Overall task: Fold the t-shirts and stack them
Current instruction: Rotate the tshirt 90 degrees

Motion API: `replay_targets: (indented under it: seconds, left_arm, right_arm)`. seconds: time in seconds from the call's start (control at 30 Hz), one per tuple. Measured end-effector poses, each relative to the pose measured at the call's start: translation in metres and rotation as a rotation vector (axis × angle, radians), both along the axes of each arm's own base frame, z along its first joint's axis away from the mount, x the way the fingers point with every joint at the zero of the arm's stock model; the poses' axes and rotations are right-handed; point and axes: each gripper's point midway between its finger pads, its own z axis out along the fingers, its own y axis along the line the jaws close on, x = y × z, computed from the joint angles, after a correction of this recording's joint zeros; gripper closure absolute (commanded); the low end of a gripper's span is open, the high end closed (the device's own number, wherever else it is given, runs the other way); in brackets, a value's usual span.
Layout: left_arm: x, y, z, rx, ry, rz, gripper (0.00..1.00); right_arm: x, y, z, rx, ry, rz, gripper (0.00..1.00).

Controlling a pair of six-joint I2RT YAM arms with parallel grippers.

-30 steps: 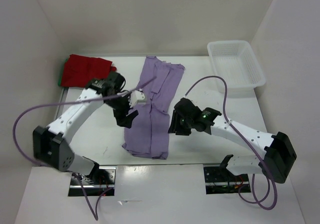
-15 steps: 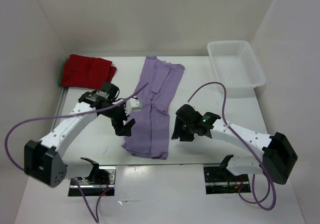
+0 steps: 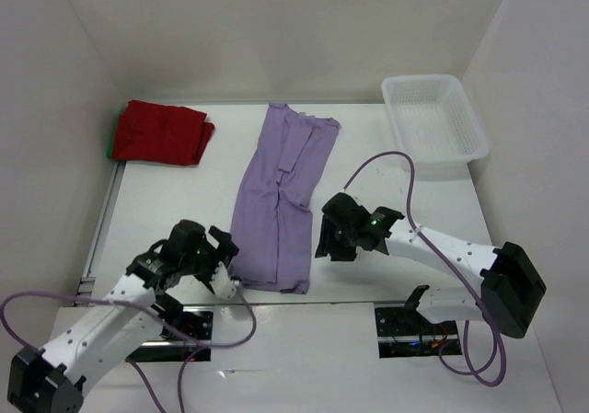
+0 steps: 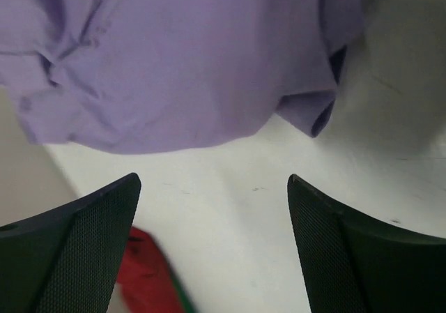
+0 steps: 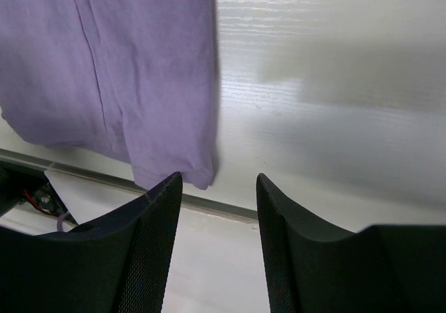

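Since a second ago our left arm has swung back from the middle of the lavender shirt (image 3: 276, 211) to its near left corner, while our right arm has barely shifted. We judge the task about two-thirds done: the dark red shirt (image 3: 161, 132) lies folded at the far left of the table (image 3: 166, 211) with a sliver of the green shirt (image 3: 113, 143) showing under it, so those two look stacked. The lavender one lies mid-table as a long strip, folded lengthwise only; a crosswise fold and the move onto the pile are still left. The left gripper (image 3: 219, 264) is spread wide and holds nothing, just beside the near hem. The right gripper (image 3: 324, 238) is partly spread, also holding nothing, beside the strip's right edge. From above we get the whole layout, including the white basket (image 3: 474, 130) far right. Only the left wrist view shows the bunched, curled-under corner of the hem beyond the fingertips (image 4: 129, 187). Both the right wrist view and the top view show the strip's near right corner lying at the table's front edge.
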Motion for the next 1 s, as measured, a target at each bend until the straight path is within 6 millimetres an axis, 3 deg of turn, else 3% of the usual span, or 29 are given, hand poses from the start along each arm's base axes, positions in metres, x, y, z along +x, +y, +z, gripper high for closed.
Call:
replay_targets:
  seconds: [0.1, 0.33, 0.67, 0.83, 1.0]
  left_arm:
    - [-0.006, 0.003, -0.016, 0.04, -0.175, -0.137, 0.08]
    - [-0.017, -0.016, 0.003, -0.029, -0.487, -0.316, 0.18]
    - [-0.007, -0.009, -0.012, 0.076, -0.531, -0.329, 0.21]
    - [-0.015, -0.008, -0.043, 0.147, -0.377, -0.386, 0.2]
    - [-0.012, -0.015, -0.047, 0.2, -0.261, -0.443, 0.2]
  right_arm:
    - [0.0, 0.0, 0.0, 0.002, 0.0, -0.001, 0.48]
    - [-0.005, -0.004, -0.005, 0.002, 0.011, -0.012, 0.46]
    - [-0.008, -0.003, -0.017, -0.018, 0.05, -0.001, 0.46]
    - [-0.009, -0.002, -0.023, -0.032, 0.066, 0.009, 0.45]
    - [-0.007, 0.001, -0.022, -0.022, 0.06, 0.012, 0.45]
